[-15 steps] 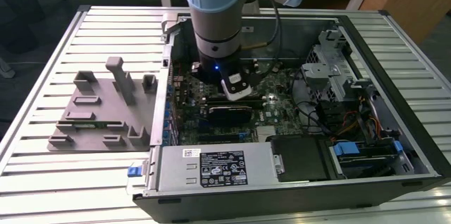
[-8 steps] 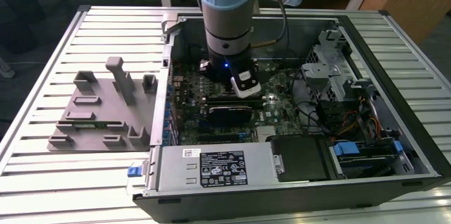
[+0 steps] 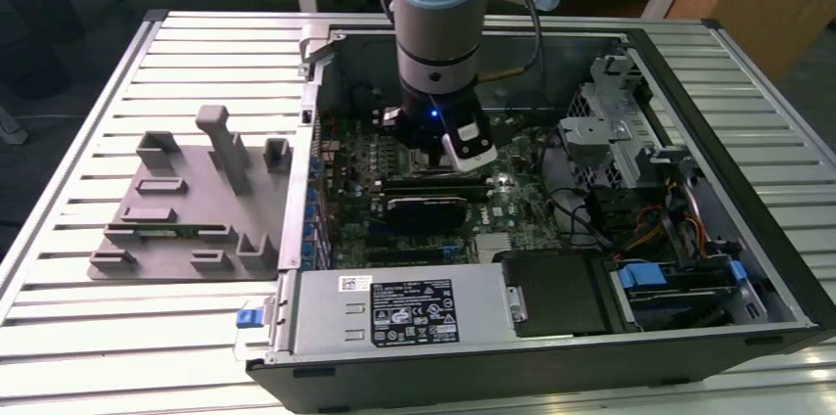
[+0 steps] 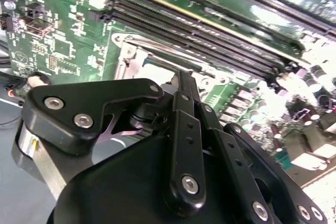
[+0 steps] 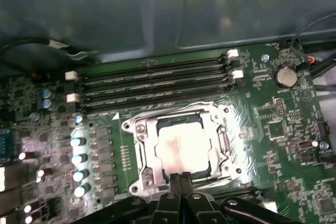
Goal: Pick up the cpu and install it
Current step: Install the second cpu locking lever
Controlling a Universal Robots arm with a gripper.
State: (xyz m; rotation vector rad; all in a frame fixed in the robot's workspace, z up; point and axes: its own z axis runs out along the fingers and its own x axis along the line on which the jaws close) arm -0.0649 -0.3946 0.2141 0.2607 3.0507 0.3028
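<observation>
The cpu (image 5: pixel 181 148), a flat square chip with a shiny silver top, lies inside the metal-framed socket (image 5: pixel 140 129) on the green motherboard (image 5: pixel 273 145). In the first wrist view my gripper (image 5: pixel 181 177) has its black fingers pressed together, with nothing between them, right at the socket's near edge. The second wrist view shows the same shut fingertips (image 4: pixel 185 85) over the socket frame (image 4: pixel 131 51). From the exterior view, the arm's wrist (image 3: pixel 438 131) hangs low inside the open computer case (image 3: pixel 731 190), over the middle of the board.
Several black memory slots (image 5: pixel 152 80) run beside the socket, with a row of capacitors (image 5: pixel 79 156) and a coin battery (image 5: pixel 285 76) nearby. The case holds a power supply (image 3: pixel 392 312), a drive cage (image 3: pixel 608 131) and cables. A grey parts fixture (image 3: pixel 183 209) sits on the slatted table at the exterior view's left.
</observation>
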